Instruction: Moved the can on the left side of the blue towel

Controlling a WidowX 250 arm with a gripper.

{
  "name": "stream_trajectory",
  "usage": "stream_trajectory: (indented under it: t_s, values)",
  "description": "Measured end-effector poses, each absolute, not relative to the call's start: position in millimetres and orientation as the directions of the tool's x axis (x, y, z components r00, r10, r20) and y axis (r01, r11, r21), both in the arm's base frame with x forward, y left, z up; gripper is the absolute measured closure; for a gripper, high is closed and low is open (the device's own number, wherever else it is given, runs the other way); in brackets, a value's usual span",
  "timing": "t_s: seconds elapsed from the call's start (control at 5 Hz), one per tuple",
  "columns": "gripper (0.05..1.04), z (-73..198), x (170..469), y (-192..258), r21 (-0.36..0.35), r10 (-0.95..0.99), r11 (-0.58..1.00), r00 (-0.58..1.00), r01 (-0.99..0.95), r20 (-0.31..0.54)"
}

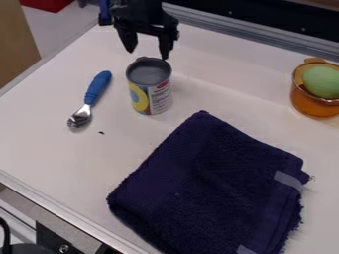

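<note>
On the white tabletop [59, 149], the can [149, 89] looks stiff, probably slippery; I would hold its upper sides with my open, empty gripper [147, 54].

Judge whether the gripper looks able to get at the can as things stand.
Probably yes: the gripper hangs open close by the top of the upright can, and neither the towel nor the blue-handled utensil touches it.

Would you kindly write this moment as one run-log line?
labelled cylindrical metal can: upright | black two-finger hand: open, near can's rim | folded dark-blue cloth towel: lower right of can in view
</note>
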State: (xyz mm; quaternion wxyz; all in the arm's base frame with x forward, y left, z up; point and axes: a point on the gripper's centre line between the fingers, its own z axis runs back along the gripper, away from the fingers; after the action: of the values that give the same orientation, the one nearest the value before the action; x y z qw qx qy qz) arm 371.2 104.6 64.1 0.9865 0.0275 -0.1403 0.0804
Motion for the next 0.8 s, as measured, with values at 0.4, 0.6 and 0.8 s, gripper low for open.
stream_trajectory:
  t_s: [0.4,0.6,0.8]
  values:
    - [0.084,49,364,95,-0.011,0.153,0.988,0.948,-0.156,0.278]
    - [0.084,40,352,90,0.016,0.118,0.992,0.967,-0.125,0.228]
    - [0.084,38,345,89,0.056,0.093,0.993,0.979,-0.105,0.179]
